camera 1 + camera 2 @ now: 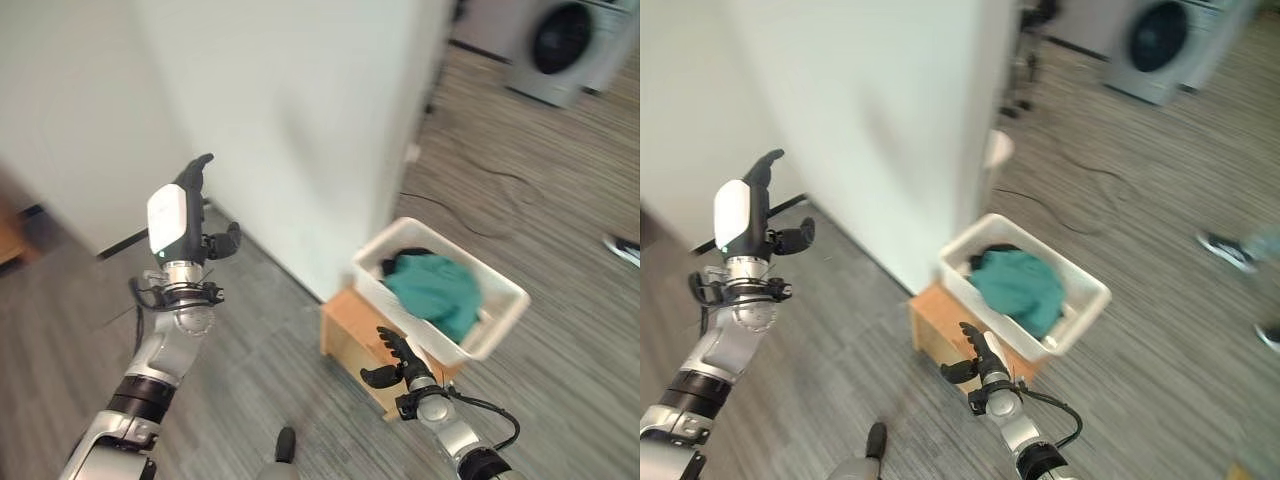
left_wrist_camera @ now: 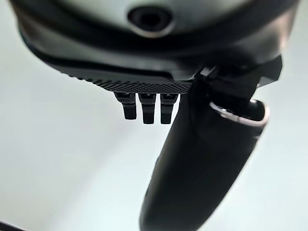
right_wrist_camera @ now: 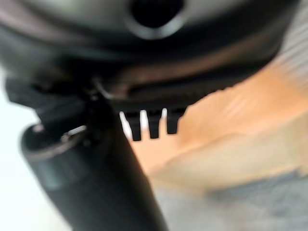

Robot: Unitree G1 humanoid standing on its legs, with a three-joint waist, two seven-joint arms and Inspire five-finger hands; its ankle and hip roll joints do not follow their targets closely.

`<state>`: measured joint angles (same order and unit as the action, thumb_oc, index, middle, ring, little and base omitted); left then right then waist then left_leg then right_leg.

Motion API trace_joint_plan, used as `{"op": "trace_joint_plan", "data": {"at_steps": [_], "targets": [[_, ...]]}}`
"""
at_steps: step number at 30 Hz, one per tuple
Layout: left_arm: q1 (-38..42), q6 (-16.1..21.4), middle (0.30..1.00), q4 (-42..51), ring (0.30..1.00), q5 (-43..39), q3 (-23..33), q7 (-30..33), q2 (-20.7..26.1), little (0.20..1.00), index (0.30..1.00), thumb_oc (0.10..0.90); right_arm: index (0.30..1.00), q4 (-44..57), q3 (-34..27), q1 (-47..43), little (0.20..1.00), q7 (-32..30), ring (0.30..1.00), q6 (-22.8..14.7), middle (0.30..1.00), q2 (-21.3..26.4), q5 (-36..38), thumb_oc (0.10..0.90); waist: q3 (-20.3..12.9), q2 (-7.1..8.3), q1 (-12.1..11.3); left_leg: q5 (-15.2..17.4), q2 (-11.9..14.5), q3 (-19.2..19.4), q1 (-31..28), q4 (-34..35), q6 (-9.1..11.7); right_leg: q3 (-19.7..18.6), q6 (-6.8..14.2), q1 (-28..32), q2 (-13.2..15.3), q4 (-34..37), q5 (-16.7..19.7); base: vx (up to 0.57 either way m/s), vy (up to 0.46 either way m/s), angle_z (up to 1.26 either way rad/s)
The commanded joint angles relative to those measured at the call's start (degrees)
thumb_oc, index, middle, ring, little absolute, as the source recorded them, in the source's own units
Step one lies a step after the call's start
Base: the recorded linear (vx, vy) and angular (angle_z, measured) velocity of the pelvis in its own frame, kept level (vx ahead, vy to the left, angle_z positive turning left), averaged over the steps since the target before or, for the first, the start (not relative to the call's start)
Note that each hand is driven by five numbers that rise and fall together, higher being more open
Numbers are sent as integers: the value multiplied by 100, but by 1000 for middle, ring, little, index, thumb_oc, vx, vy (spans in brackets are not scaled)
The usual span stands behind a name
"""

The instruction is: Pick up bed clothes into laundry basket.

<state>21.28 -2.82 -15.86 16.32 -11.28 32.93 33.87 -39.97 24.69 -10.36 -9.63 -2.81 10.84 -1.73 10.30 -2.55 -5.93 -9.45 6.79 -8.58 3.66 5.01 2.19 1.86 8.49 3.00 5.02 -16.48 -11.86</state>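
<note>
Teal cloth (image 1: 435, 288), white plastic basket (image 1: 500, 320)

My two head eyes look down from above, sharing the white laundry basket (image 1: 470, 300) on its wooden box (image 1: 940, 322) (and wall). Each wrist camera peers close along my fingers (image 2: 144, 111); the right one's backdrop is perhaps that box.

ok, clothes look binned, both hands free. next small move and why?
Probably turn away from the white basket. The teal garment already lies inside it, the basket sits on a wooden box, and the open right hand hangs just below it. The left hand is raised by the wall.
</note>
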Motion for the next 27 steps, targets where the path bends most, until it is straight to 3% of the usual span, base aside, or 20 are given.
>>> {"op": "trace_joint_plan", "data": {"at_steps": [1, 3, 4, 5, 6, 7, 8, 9, 10, 12, 15, 16, 17, 18, 19, 21, 23, 24, 25, 27], "targets": [[205, 394, 900, 79, 900, -80, 573, 462, 126, 900, 900, 800, 900, 432, 320, -134, 900, 125, 900, -238, 900, -119, 172, 800, -293, 348, -238, 510, -539, 265, -62, -1, 366, 530, -262, 545, -220, 1488, 370, -191, -253, 169], [-121, 438, 900, 153, 900, -127, 730, 451, 57, 900, 900, 800, 900, 482, 357, -224, 900, 159, 900, -233, 900, -123, 144, 800, -322, 364, -359, 455, -498, 233, 14, -1, 437, 735, -242, 679, -190, 1765, 443, -119, -130, 120], [-857, 591, 900, 329, 900, -394, 1288, 481, -94, 900, 900, 800, 900, 1986, 138, -296, 900, 817, 900, -517, 900, 753, 461, 800, -337, 349, -515, 304, -407, 284, 142, -1, 571, 860, -185, 791, -207, 2148, 514, -93, -53, 42], [-873, 587, 900, 338, 900, -391, 1290, 479, -111, 900, 900, 800, 900, 2015, 140, -273, 900, 824, 900, -498, 900, 776, 467, 800, -358, 343, -508, 328, -409, 280, 143, -1, 575, 866, -187, 792, -206, 2148, 494, -268, -16, 37], [-1754, 863, 900, 741, 900, -505, 1674, 308, -473, 900, 900, 800, 900, 2313, -174, -52, 900, 670, 900, -711, 900, 1003, 603, 800, -196, 282, -637, 167, -259, 580, 352, -21, 654, 1015, -148, 790, -131, 2148, 408, -260, 96, 42], [-2155, 961, 900, 780, 900, -692, 1824, 325, -708, 900, 900, 800, 900, 2859, -289, 531, 900, 875, 900, -985, 900, 1295, 684, 800, -83, 233, -482, 101, -129, 945, 459, -114, 674, 1085, -124, 793, -74, 2148, 422, -346, 190, 36], [-2248, 1028, 900, 755, 900, -1079, 1760, 285, -1095, 900, 900, 800, 900, 2244, -425, 600, 900, 1198, 900, -1116, 900, 1191, 1197, 800, 18, 195, -342, 89, 65, 1660, 571, -301, 689, 1258, -105, 824, 40, 2148, 390, -182, 157, 51], [-2242, 1029, 900, 757, 900, -1082, 1763, 283, -1103, 900, 900, 800, 900, 2209, -425, 576, 900, 1212, 900, -1143, 900, 1200, 1212, 800, 14, 176, -350, 86, 81, 1664, 601, -324, 685, 1247, -107, 800, 28, 2148, 411, -254, 141, 112], [-2331, 1074, 900, 889, 900, -1367, 1694, 144, -1383, 900, 900, 800, 900, 1753, -728, 395, 900, 1072, 900, -1274, 900, 1130, 1096, 800, 87, 155, -249, 186, 355, 2531, 723, -598, 523, 1542, -129, 746, 139, 2148, 495, -349, 19, 122], [-2646, 1309, 900, 926, 900, -2148, 1553, -448, -1482, 900, 900, 800, 900, 2078, -1211, 43, 900, 411, 900, -1289, 900, 933, 1104, 800, -16, 226, 265, 506, 1339, 5133, 196, -1210, 340, 2600, -332, 824, 137, 2118, 464, -338, -91, 147], [-2907, 1410, 900, 815, 900, -2593, 1616, -653, -1523, 900, 900, 800, 900, 2873, -1777, 168, 900, -40, 900, -1347, 900, 903, 951, 800, -138, 418, 411, 706, 1957, 6039, -200, -2130, 251, 3472, -616, 1125, 229, 1962, 372, -20, -58, 280], [-3059, 1349, 900, 843, 900, -2700, 1593, -567, -1490, 900, 900, 800, 900, 3138, -2061, 133, 900, -404, 900, -1328, 900, 870, 819, 800, -229, 387, 645, 818, 2115, 6375, -527, -1733, 276, 3735, -624, 1110, 194, 1910, 331, -4, 43, 122], [-3107, 1319, 900, 893, 900, -2716, 1583, -547, -1486, 900, 900, 800, 900, 3221, -2038, 193, 900, -479, 900, -1270, 900, 851, 751, 800, -216, 383, 673, 738, 2009, 6392, -612, -1509, 248, 3770, -612, 1143, 208, 1885, 340, 160, 298, 183], [-3064, 1404, 900, 718, 900, -3072, 1588, -916, -1557, 900, 900, 800, 900, 3975, -2010, 296, 900, -241, 900, -1215, 900, 1025, 635, 800, -304, 382, 611, 991, 1304, 5870, -722, -1077, 116, 3980, -499, 1108, 492, 1166, 401, 267, 344, 279], [-2973, 1405, 900, 598, 900, -3182, 1670, -881, -1542, 900, 900, 800, 900, 4039, -2154, 376, 900, -297, 900, -1155, 900, 998, 588, 800, -320, 430, 659, 1029, 1186, 5796, -768, -984, 47, 4161, -367, 1038, 758, 588, 559, 356, 457, 338], [-2823, 1427, 900, 587, 900, -3306, 1612, -879, -1524, 900, 900, 800, 900, 4598, -2136, 318, 900, -299, 900, -1085, 900, 940, 381, 800, -184, 488, 901, 1190, 834, 5475, -904, -702, -113, 3928, 16, 528, 1316, -1029, 992, 221, 297, 253], [-2675, 1435, 900, 663, 900, -3172, 1506, -838, -1417, 900, 900, 800, 900, 4923, -2027, 116, 900, -276, 900, -982, 900, 1013, 284, 800, -35, 518, 1145, 1148, 699, 5163, -982, -356, -162, 3131, 404, -184, 1453, -2135, 1173, 63, 154, 157], [-2597, 1411, 900, 725, 900, -3165, 1450, -847, -1367, 900, 900, 800, 900, 5132, -2016, 97, 900, -248, 900, -939, 900, 1057, 332, 800, 19, 538, 1244, 1082, 627, 4932, -958, -256, -148, 2641, 409, -449, 1266, -2174, 970, -70, -42, 141], [-2516, 1362, 900, 742, 900, -3086, 1393, -875, -1282, 900, 900, 800, 900, 5283, -1980, 137, 900, -248, 900, -915, 900, 1087, 345, 800, 80, 534, 1299, 862, 670, 4695, -834, -203, -128, 2177, 259, -623, 964, -1771, 756, -45, -122, 139], [-2460, 1414, 900, 817, 900, -3188, 1273, -995, -1320, 900, 900, 800, 900, 4987, -1899, 131, 900, -342, 900, -851, 900, 1116, 332, 800, 101, 520, 1320, 784, 676, 4186, -689, -103, -56, 1477, 43, -699, 826, -1171, 489, -5, -161, 124]]}}
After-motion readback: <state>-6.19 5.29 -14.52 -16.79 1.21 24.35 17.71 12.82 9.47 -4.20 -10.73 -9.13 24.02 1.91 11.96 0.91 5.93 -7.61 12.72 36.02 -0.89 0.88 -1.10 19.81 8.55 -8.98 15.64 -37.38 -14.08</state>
